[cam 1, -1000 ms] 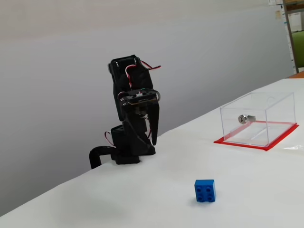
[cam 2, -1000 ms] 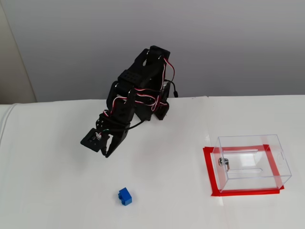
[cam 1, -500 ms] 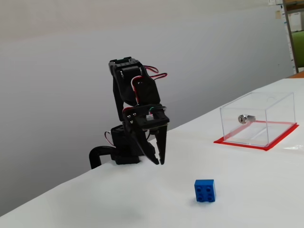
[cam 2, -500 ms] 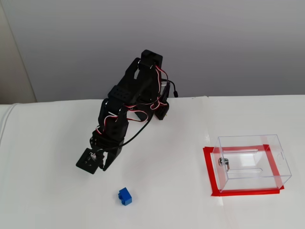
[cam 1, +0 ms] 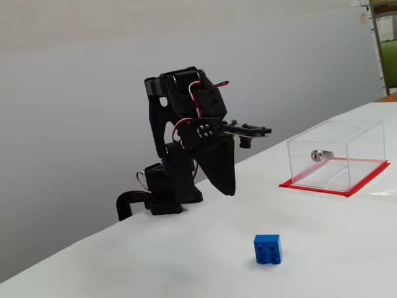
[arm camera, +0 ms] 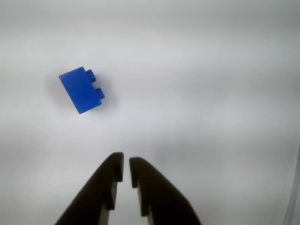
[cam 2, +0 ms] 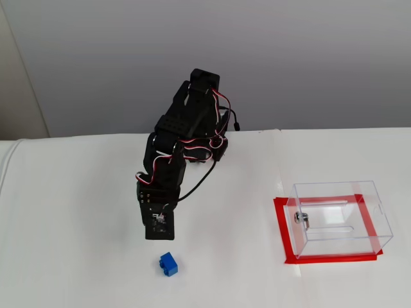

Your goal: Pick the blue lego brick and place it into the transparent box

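Since the earlier frames we have swung our arm out over the table toward the blue lego brick (cam 1: 267, 249), while the brick itself has not shifted. It lies on the bare white table (cam 2: 77, 269), near the front edge and well apart from the transparent box (cam 1: 338, 155), which stands empty of it on its red base. None of the task is done as yet: we judge the reach is under way, with grasp, carry and drop all left. Lying on its side, the brick (arm camera: 80, 89) points its studs sideways, to the right in the wrist view, and its long face runs on a slant there. Our gripper (arm camera: 125, 167) hovers above and short of the brick, fingers nearly together with only a thin gap, holding nothing; they must spread before descending.
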`<state>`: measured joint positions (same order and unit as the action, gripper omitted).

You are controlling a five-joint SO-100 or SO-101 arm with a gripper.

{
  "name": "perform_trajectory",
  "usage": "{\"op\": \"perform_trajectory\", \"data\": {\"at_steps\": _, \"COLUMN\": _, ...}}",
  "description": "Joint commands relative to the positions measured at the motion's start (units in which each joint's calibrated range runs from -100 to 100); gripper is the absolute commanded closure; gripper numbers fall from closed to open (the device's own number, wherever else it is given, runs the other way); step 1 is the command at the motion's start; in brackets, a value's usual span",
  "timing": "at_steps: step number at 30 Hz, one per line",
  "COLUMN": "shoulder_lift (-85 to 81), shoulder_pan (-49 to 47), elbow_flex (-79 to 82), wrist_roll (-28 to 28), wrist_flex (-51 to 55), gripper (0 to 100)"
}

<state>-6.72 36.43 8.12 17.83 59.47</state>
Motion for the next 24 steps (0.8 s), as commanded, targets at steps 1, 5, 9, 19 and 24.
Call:
{"op": "perform_trajectory", "data": {"at_steps": 1, "shoulder_lift": 0.40, "shoulder_pan": -0.90, "elbow_flex": -4.32, "wrist_roll": 4.19, "wrist_flex": -1.33, "gripper": 98}}
{"op": "perform_trajectory", "data": {"at_steps": 5, "shoulder_lift": 3.54, "shoulder_pan": -1.42, "elbow_flex": -6.76, "wrist_roll": 5.66, "wrist_flex": -0.72, "gripper": 99}}
{"op": "perform_trajectory", "data": {"at_steps": 9, "shoulder_lift": 6.34, "shoulder_pan": -3.94, "elbow_flex": -9.02, "wrist_roll": 6.18, "wrist_flex": 2.32, "gripper": 98}}
{"op": "perform_trajectory", "data": {"at_steps": 19, "shoulder_lift": 10.67, "shoulder_pan": -6.45, "elbow_flex": -17.88, "wrist_roll": 4.46, "wrist_flex": 7.89, "gripper": 94}}
{"op": "perform_trajectory", "data": {"at_steps": 24, "shoulder_lift": 13.38, "shoulder_pan": -6.38, "elbow_flex": -21.41, "wrist_roll": 3.67, "wrist_flex": 10.59, "gripper": 77}}
